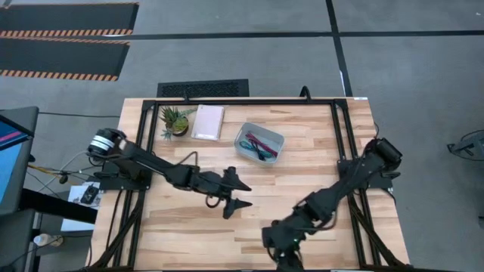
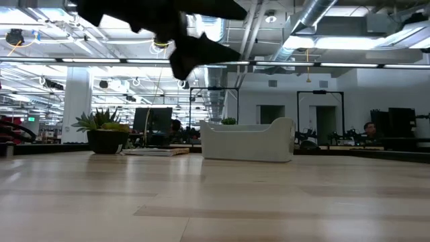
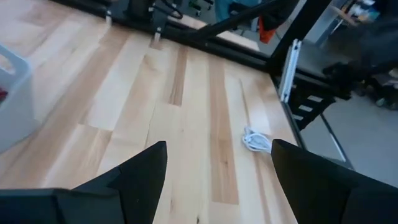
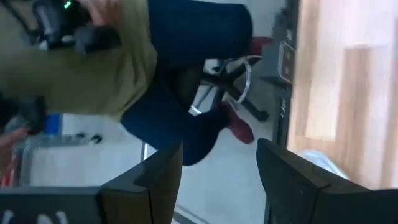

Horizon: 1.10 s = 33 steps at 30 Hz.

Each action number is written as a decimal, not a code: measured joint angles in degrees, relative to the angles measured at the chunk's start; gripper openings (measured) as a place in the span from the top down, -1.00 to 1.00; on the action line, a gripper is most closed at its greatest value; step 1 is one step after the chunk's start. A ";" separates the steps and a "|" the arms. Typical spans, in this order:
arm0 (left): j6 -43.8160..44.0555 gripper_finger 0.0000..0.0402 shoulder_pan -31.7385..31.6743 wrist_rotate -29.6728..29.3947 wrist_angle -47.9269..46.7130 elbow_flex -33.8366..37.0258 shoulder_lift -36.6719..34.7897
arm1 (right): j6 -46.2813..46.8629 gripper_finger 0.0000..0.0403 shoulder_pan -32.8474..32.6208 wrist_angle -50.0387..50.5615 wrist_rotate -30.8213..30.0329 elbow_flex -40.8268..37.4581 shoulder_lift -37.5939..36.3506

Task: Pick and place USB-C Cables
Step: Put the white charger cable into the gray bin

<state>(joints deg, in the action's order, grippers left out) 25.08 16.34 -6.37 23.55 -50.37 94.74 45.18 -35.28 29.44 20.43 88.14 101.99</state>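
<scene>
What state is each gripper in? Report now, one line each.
Left gripper: open, holding nothing, over the mid table; a white cable lies ahead of it.
Right gripper: open, holding nothing, at the table's near edge.

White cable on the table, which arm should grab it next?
Probably left: the left tool, open, faces the white cable, while the right tool points past the table toward a person.

Even, bright overhead illumination is provided by ceiling strip lights (image 2: 134, 60). Soft shadows are cast beneath both arms on the table (image 1: 302, 151). Motion blur is seen in the right wrist view.
</scene>
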 joint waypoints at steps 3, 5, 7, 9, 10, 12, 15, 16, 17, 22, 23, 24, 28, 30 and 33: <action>-0.98 -0.38 0.48 0.10 -0.37 -4.08 4.67 | 4.05 -0.14 -2.55 1.70 -6.16 -0.11 -2.51; -2.54 -0.38 0.97 0.10 -0.73 -7.22 7.79 | 6.30 -0.14 -4.56 2.83 -11.00 -0.09 -4.21; -4.22 -0.38 1.43 0.12 -1.66 -10.69 11.10 | 8.38 -0.14 -6.95 4.78 -16.61 -0.09 -5.57; -4.90 -0.38 1.88 0.12 -3.87 -14.94 14.65 | 10.60 -0.14 -9.17 6.32 -21.67 -0.09 -6.60; -4.94 -0.38 2.09 0.06 -5.42 -17.21 16.30 | 11.71 -0.14 -10.30 7.46 -24.06 -0.09 -7.10; -5.61 -0.38 2.48 0.00 -10.03 -22.34 19.67 | 13.52 -0.14 -12.02 8.54 -27.49 -0.09 -7.73; -6.17 -0.38 3.40 -0.09 -16.81 -30.08 25.15 | 14.97 -0.14 -13.65 10.13 -31.47 -0.10 -7.99; -5.35 -0.38 3.77 -0.11 -18.93 -32.60 27.07 | 15.23 -0.14 -13.92 9.90 -32.40 -0.11 -7.99; -4.14 -0.38 4.15 -0.14 -19.95 -35.25 29.06 | 15.49 -0.14 -14.07 9.86 -33.26 -0.11 -8.01; 2.85 -0.38 6.10 0.63 -26.52 -47.61 38.32 | 16.29 -0.14 -14.61 10.39 -34.37 -0.20 -8.04; 3.13 -0.38 6.50 1.37 -28.36 -50.17 40.07 | 16.27 -0.14 -14.69 10.58 -35.06 -0.22 -8.04; 3.15 -0.38 6.94 2.12 -30.63 -52.63 41.68 | 16.27 -0.14 -14.82 10.69 -35.60 -0.24 -8.04; 1.57 -0.38 8.54 1.46 -40.34 -62.71 46.77 | 16.33 -0.14 -15.05 10.62 -37.08 -0.24 -8.04; 0.01 -0.38 8.94 0.69 -43.51 -66.79 48.55 | 16.34 -0.14 -15.40 10.60 -37.39 -0.24 -8.04; -1.93 -0.38 9.30 -0.85 -45.25 -69.14 49.00 | 16.31 -0.14 -15.96 10.60 -39.63 -0.24 -8.04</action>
<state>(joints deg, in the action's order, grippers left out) 23.15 25.64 -7.22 -21.70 -119.52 143.74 61.49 -51.24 40.03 -19.20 87.90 93.95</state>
